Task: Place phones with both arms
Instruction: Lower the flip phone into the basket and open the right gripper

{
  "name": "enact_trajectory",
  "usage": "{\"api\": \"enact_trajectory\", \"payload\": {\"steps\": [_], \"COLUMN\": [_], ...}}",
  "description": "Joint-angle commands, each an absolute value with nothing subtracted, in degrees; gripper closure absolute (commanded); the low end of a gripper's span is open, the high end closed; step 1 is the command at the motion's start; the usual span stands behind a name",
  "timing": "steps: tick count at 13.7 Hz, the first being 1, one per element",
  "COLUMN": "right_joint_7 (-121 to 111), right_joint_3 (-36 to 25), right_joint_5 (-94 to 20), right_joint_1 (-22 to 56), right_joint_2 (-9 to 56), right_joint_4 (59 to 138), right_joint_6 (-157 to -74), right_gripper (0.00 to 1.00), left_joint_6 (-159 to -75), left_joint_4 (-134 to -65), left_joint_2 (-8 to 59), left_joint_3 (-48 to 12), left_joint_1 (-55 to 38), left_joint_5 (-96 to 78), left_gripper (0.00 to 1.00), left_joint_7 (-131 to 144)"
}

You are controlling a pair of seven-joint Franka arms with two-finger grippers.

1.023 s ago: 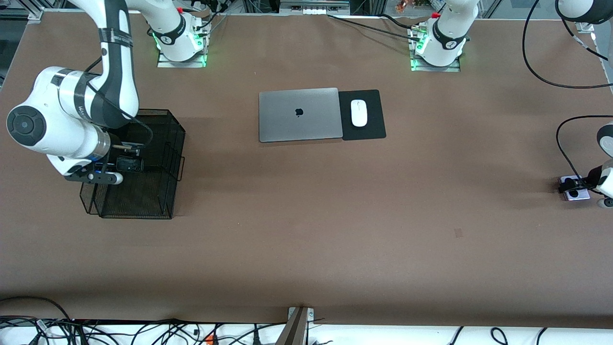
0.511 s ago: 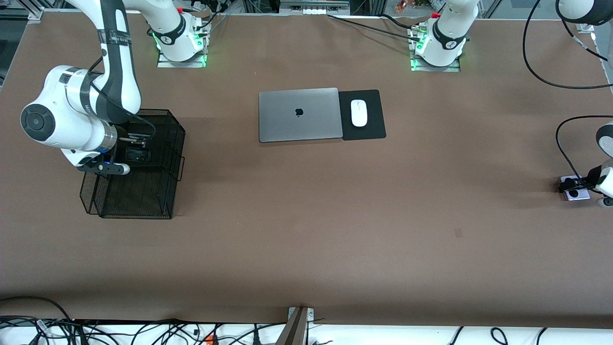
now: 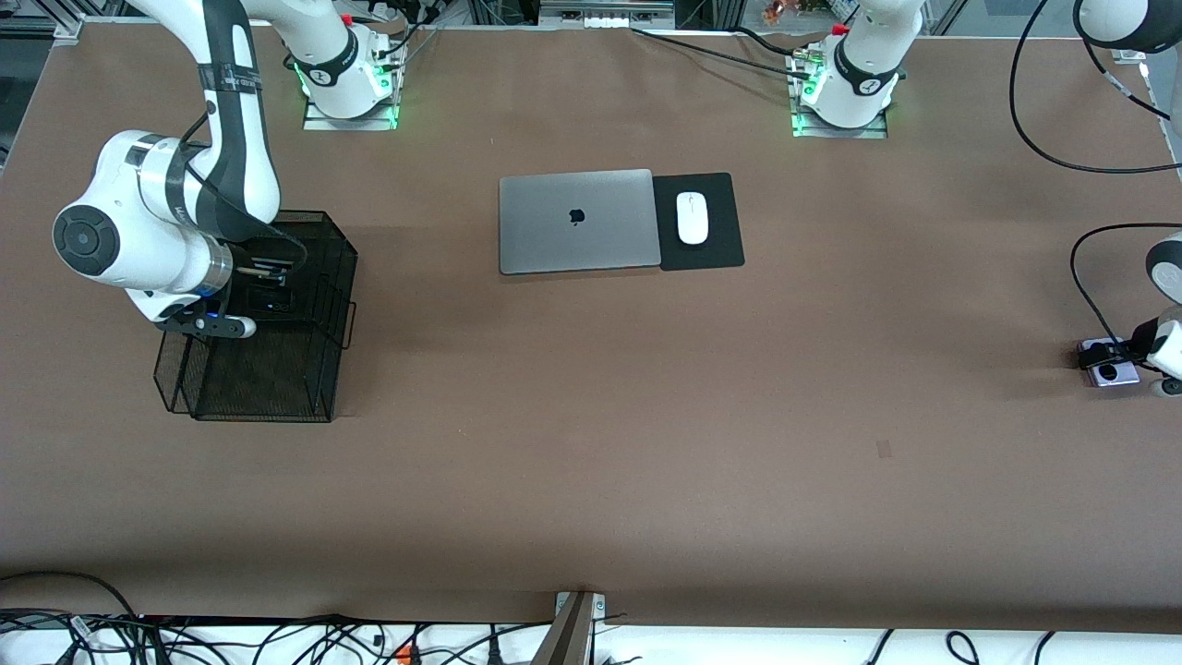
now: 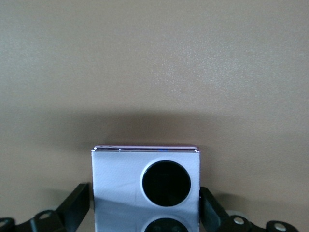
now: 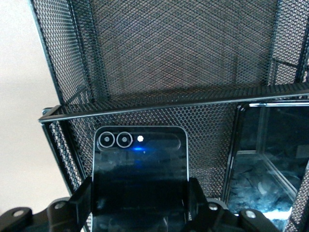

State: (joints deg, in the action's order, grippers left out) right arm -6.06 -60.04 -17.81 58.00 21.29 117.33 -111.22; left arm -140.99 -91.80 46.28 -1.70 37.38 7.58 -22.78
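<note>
One black slab [image 5: 270, 159] is already filed in the mesh rack [image 3: 277, 323]; the dark flip phone [image 5: 140, 174] is pinched there by the right pincer [image 5: 140, 212], the lavender phone [image 4: 146, 188] on the counter [image 3: 646, 416] straddled by the spread left pincer [image 4: 145, 217]

We see a wide bench [image 3: 591, 480] covered in matte brown material, evenly lit, with soft shadows. Near its middle lies a closed silver laptop [image 3: 576, 221], and touching its edge toward the left arm's end is a black mat [image 3: 711, 247] carrying a white mouse [image 3: 692, 218]. A black wire-mesh rack [image 3: 277, 369] stands toward the right arm's end. Along the bench's edge nearest the camera, black cables [image 3: 277, 639] tangle over a white surface.
</note>
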Motion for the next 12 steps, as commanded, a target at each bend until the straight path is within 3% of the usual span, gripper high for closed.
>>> {"api": "enact_trajectory", "payload": {"steps": [1, 3, 4, 10, 12], "right_joint_7": [-5.19, -5.01, -5.01, -5.45, -5.45], "right_joint_3": [-60.38, -60.29, -60.38, -60.56, -60.56], "right_joint_5": [-18.54, -18.46, -18.46, -18.37, -18.37], "right_joint_1": [58.54, 58.62, 58.62, 55.38, 54.32], "right_joint_2": [20.57, 20.39, 20.30, 20.65, 20.74], "right_joint_4": [117.33, 116.29, 115.15, 100.65, 96.35], "right_joint_6": [-111.36, -111.10, -110.14, -98.98, -95.47], "right_gripper": [0.01, 0.01, 0.01, 0.00, 0.00], "left_joint_6": [-142.12, -142.12, -142.12, -140.98, -136.34], "left_joint_4": [-91.23, -91.14, -91.14, -90.01, -87.47], "left_joint_2": [47.37, 47.29, 47.29, 46.41, 45.53], "left_joint_3": [-1.85, -1.85, -1.85, -2.02, -2.28], "left_joint_1": [37.62, 37.62, 37.62, 36.92, 36.65], "left_joint_5": [7.03, 7.12, 7.21, 7.21, 7.21], "left_gripper": [0.42, 0.71, 0.75, 0.82, 0.84], "left_joint_7": [-23.47, -23.38, -23.29, -22.85, -22.76]}}
